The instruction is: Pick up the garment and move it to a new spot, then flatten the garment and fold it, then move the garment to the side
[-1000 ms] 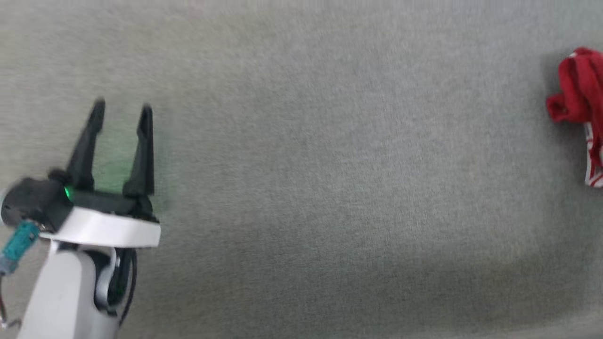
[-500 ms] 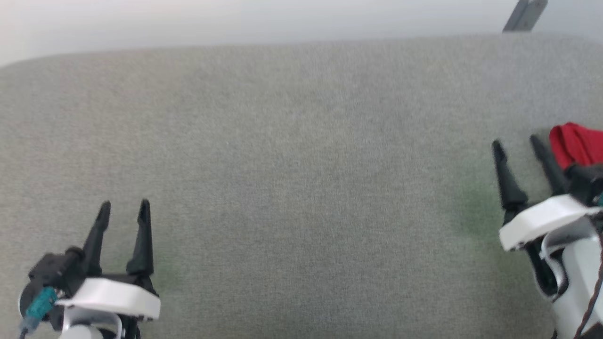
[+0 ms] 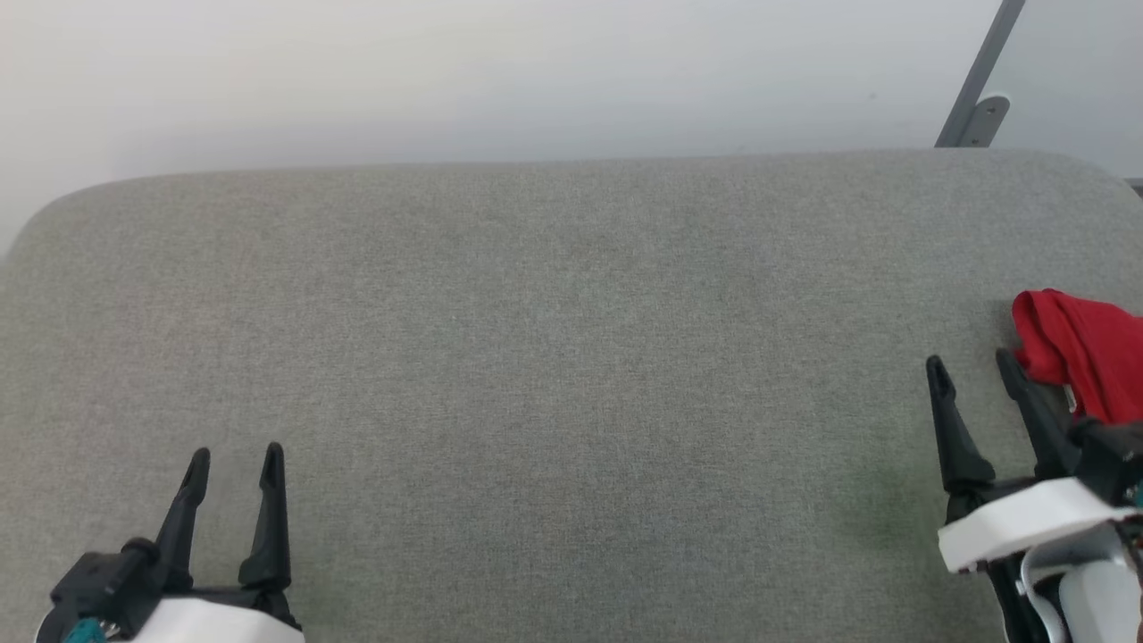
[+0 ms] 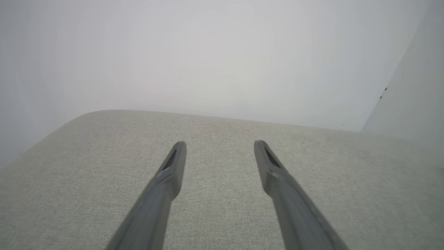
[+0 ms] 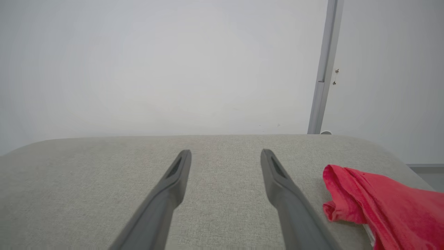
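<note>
Head view: my left gripper (image 3: 236, 453) hung near-left, jaws wide, empty. The right gripper (image 3: 970, 360) was wide too, just beside the bunched red garment (image 3: 1076, 348) at the right edge of the grey padded top (image 3: 571, 357). Left wrist: padded top under spread fingers. Right wrist: garment lay right of my fingers. It looked soft, light, floppy; I'd pinch the raised fold nearest me.

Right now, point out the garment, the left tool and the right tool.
garment (image 3: 1085, 353), head view, on the bunched red fabric at the right edge.
left tool (image 3: 237, 451), head view, midway between its open fingertips.
right tool (image 3: 970, 359), head view, midway between its open fingertips.
</note>
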